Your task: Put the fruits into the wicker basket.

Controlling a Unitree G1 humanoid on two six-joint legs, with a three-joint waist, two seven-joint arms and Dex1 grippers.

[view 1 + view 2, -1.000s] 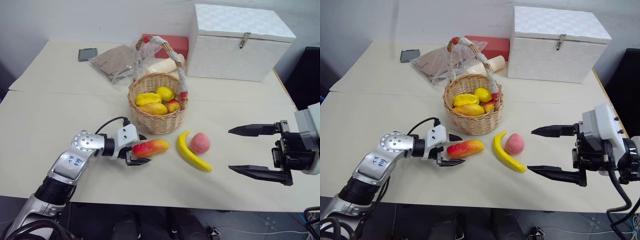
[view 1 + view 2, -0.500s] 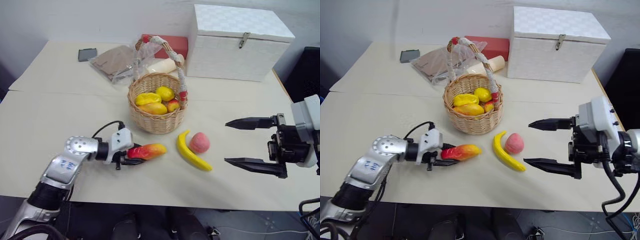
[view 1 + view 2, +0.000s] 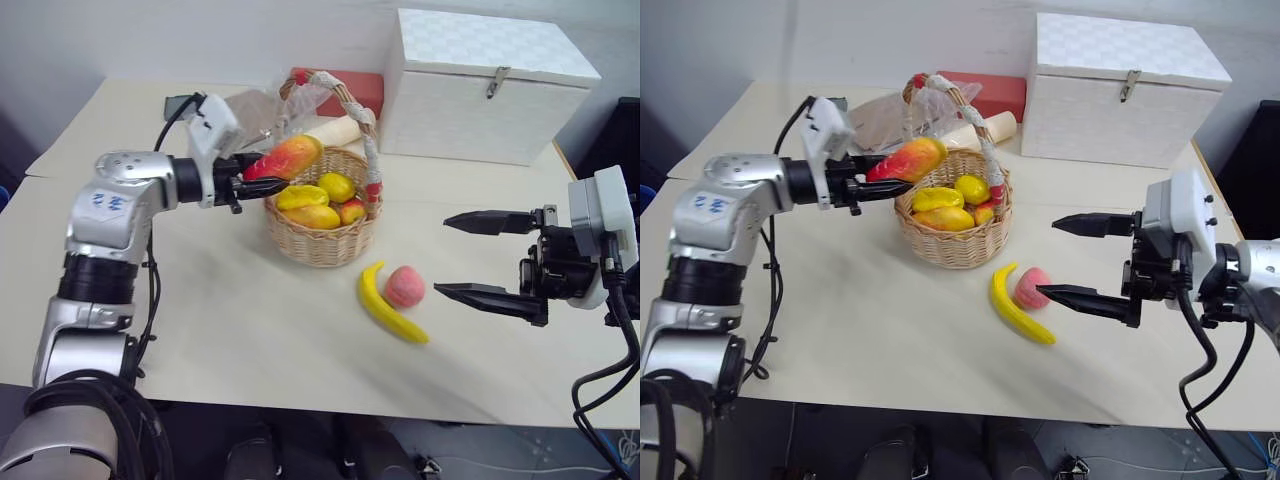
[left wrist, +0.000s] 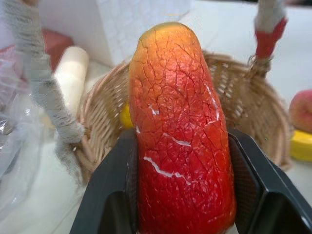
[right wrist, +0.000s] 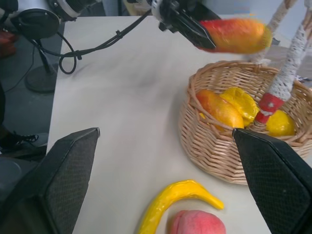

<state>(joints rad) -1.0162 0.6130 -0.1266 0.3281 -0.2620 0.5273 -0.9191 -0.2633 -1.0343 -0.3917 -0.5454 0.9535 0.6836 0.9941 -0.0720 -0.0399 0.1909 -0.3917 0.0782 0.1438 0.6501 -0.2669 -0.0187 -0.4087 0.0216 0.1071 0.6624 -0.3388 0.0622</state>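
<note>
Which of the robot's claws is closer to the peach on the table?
The right gripper: its open fingers hover well above the table, short of the peach. The left gripper is up by the basket, holding the mango.

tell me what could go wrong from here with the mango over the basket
The left gripper holds the mango by one end only, at the wicker basket's rim beside the handle; it might clip the handle or drop outside. The fruit already inside leaves little room, so it could roll out. The open right gripper might nudge the peach.
</note>
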